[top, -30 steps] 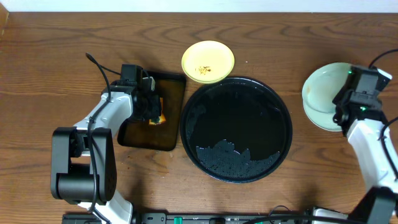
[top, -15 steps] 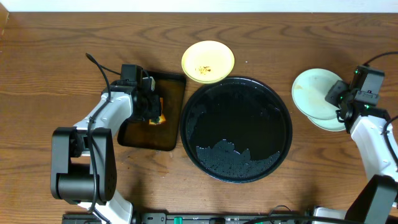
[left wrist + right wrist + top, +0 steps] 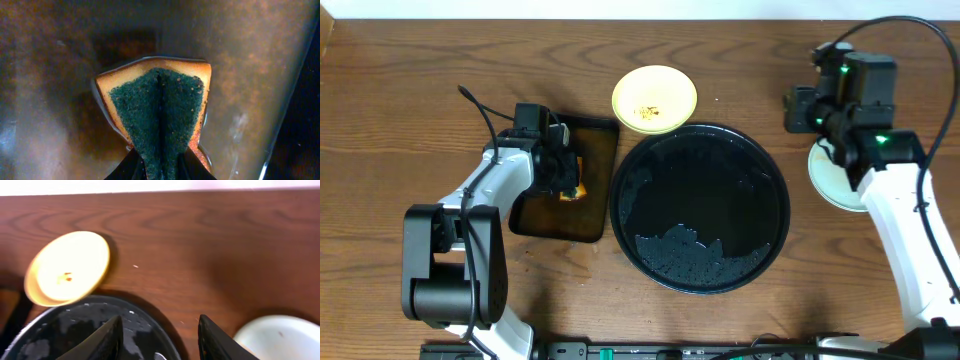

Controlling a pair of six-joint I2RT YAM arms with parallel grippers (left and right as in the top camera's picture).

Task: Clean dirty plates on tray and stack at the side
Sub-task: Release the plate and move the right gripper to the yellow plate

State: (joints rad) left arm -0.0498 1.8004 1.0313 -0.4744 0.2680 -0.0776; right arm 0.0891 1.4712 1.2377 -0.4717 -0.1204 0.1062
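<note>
Left gripper (image 3: pixel 160 167) pinches the folded sponge (image 3: pixel 159 105) over the rectangular tray (image 3: pixel 545 215), left of centre. The yellow plate (image 3: pixel 654 98) sits near the tabletop's far edge, just beside the wet black tray (image 3: pixel 710 180). The right gripper (image 3: pixel 160 337), spread and empty, hovers by the stacked plates (image 3: pixel 832 178). It should probably take the yellow plate's rim from the bare-wood side.

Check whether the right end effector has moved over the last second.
Yes. The right end effector has left the pale plates, shifting toward the far table edge and nearer the black tray's rim.
</note>
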